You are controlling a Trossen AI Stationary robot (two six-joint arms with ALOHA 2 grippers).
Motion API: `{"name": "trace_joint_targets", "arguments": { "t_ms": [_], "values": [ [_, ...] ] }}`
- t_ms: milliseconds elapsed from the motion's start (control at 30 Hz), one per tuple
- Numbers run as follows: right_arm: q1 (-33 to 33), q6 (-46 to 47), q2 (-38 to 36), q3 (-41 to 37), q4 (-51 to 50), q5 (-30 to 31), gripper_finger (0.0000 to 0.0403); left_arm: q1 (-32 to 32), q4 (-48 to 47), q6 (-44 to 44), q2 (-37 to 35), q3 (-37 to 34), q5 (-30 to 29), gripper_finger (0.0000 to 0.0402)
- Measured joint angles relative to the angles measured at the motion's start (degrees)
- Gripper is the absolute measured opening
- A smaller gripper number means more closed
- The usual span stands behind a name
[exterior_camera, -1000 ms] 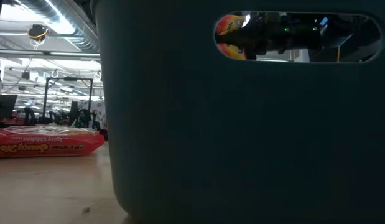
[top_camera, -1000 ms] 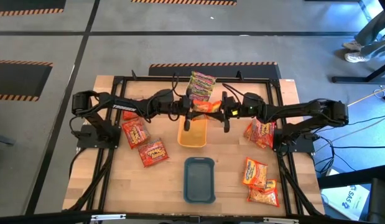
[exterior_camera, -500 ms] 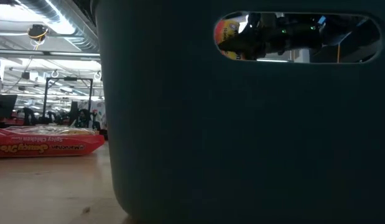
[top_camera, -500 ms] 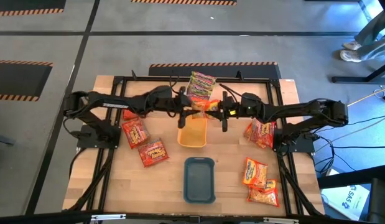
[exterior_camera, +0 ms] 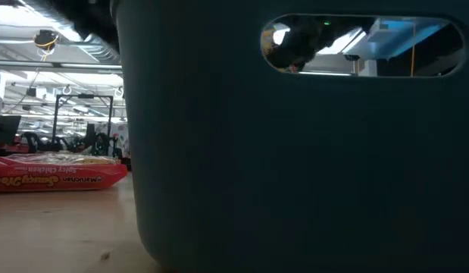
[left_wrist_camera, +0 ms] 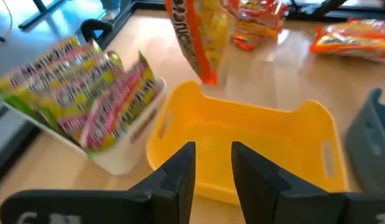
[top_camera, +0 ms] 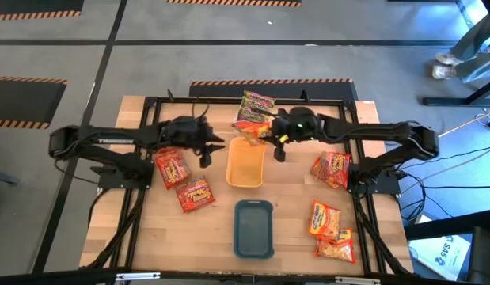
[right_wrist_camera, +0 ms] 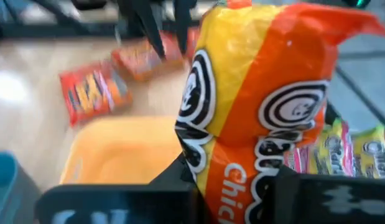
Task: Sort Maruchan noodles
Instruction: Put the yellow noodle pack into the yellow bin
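Left gripper [top_camera: 203, 150] back, orange packet [right_wrist_camera: 254, 118] held by the right.

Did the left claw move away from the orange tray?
Yes. In the high view the left claw has pulled back toward its own side of the table, off the orange tray. It is open.

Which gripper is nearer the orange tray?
Right. The right gripper holds an orange packet at the orange tray's far rim. The left gripper, open and empty, hangs off the tray's left side, clear of it.
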Motion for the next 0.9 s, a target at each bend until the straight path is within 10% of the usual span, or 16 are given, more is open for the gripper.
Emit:
{"name": "trace_joint_targets", "arguments": {
  "t_ms": [433, 900],
  "values": [
    [-0.02, -7.73, 22.81, 30.60, -36.69, 1.05, 0.0035, -4.74, 24.16, -8.04, -2.73, -18.68, 0.24, 0.0099],
    [-0.02, -9.16, 32.90, 33.66, -41.77, 2.01, 0.0041, -4.69, 25.18, -5.54, -2.77, -18.70, 0.12, 0.0099]
  ]
}}
